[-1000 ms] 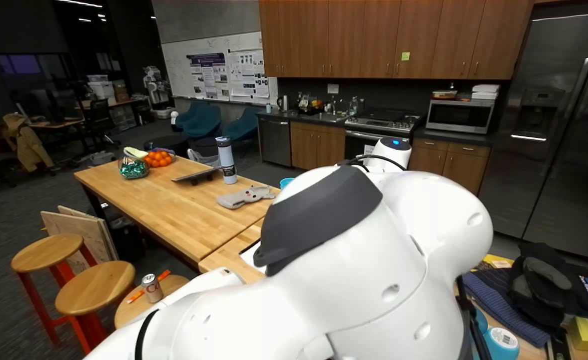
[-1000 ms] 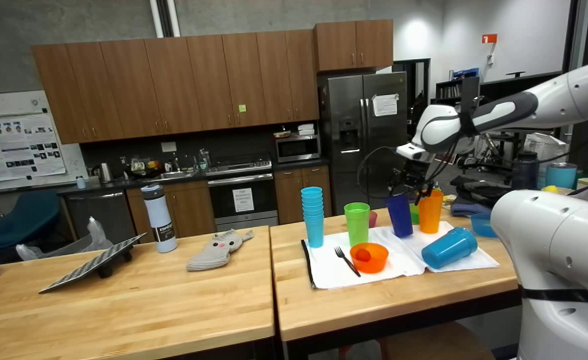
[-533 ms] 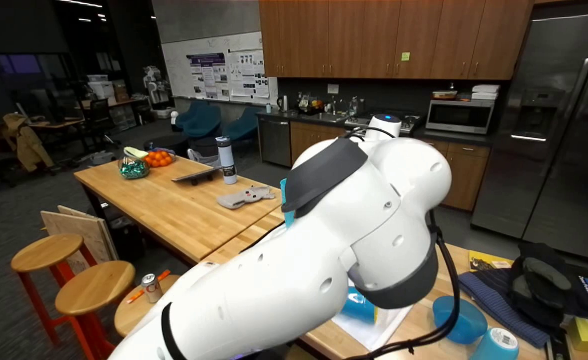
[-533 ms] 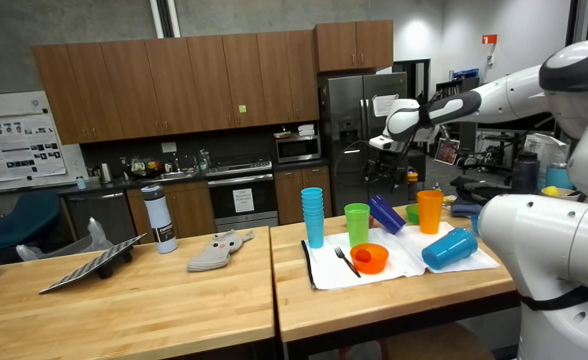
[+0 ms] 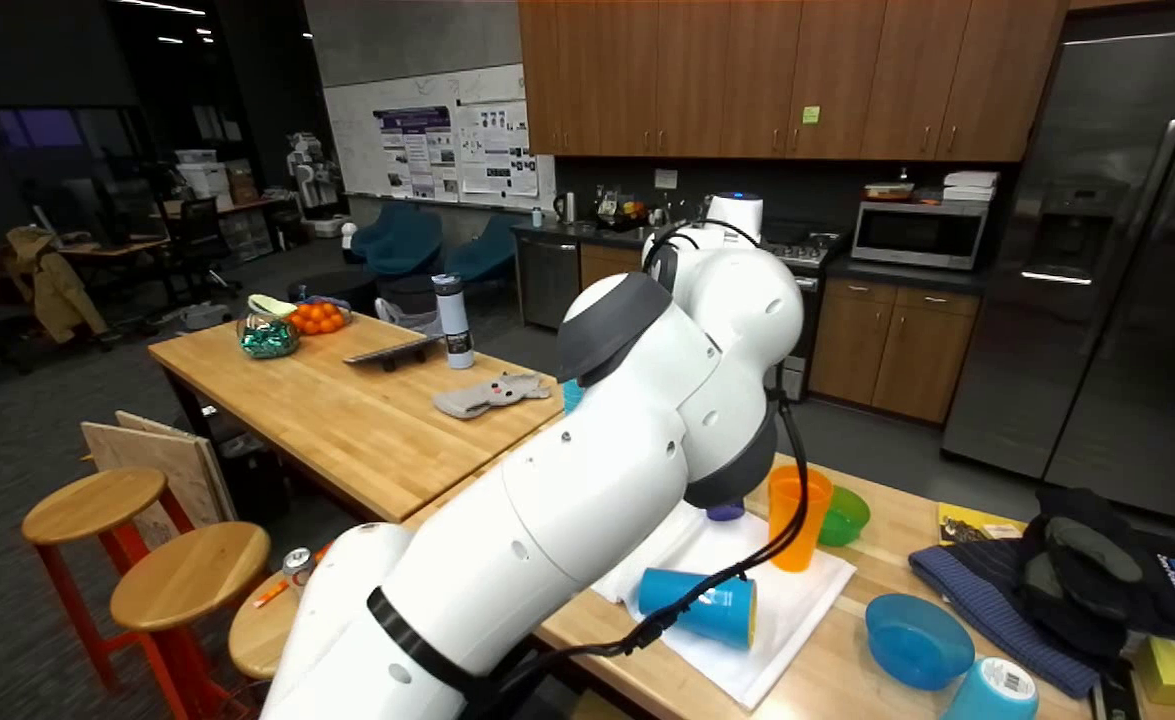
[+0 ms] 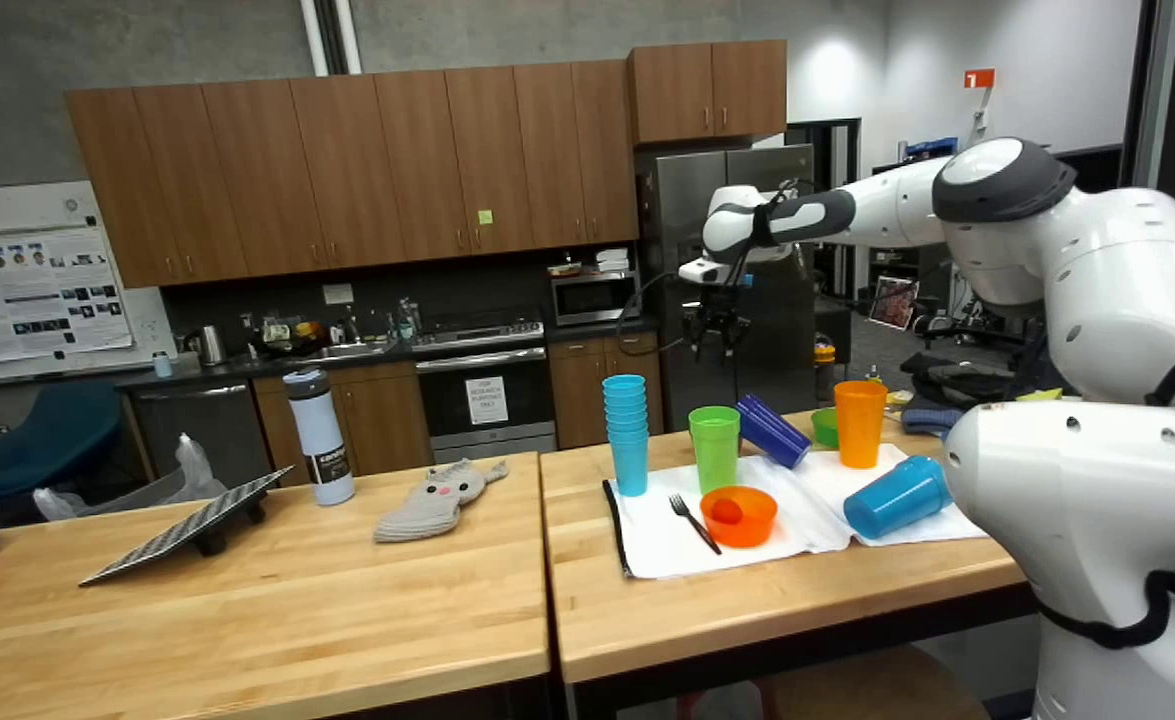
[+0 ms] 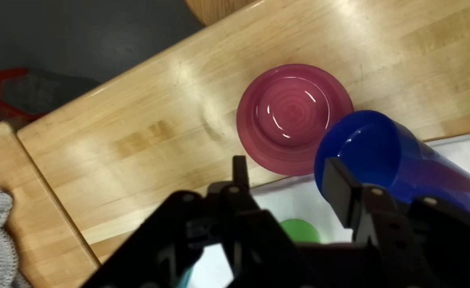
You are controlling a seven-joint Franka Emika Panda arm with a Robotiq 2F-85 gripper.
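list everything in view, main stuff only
Cloth: at least 1, white, on table
Stacked cups: several, light blue, cloth
Green cup: 1, green, cloth
Orange cup: 1, orange, cloth
Lying cup: 1, blue, cloth
Fork: 1, black, cloth
Orange bowl: 1, orange, cloth
Pink bowl: 1, pink, table
Tilted cup: 1, dark blue, beside pink bowl
Green bowl: 1, green, table
Blue bowl: 1, blue, table
Plush: 1, grey, neighbouring table
Bottle: 1, light blue, neighbouring table
Fridge: 1, grey, background
Robot arm: 1, white, above table
Gripper: 1, black, open above table

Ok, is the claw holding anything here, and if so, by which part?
Nothing is held: the claw hangs open in the air, apart from the tilted dark blue tumbler.
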